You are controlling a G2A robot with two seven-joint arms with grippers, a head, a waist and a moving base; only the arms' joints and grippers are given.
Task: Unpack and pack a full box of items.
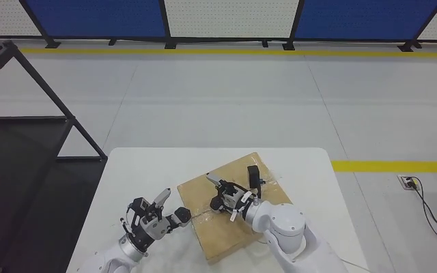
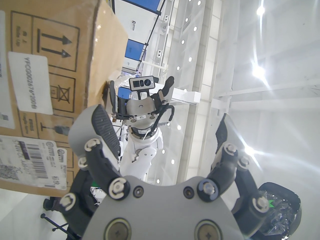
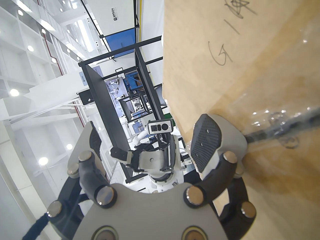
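A closed cardboard box (image 1: 205, 232), its taped flaps hiding any contents, sits at the front of the white table (image 1: 136, 170). The right gripper (image 1: 233, 179) spreads wide and empty over its top. The left gripper (image 1: 172, 208) gapes empty just beside its labelled side.

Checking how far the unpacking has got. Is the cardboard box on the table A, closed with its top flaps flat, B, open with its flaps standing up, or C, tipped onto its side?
A: the cardboard box sits on the white table with its top flaps lying flat and meeting at a seam.
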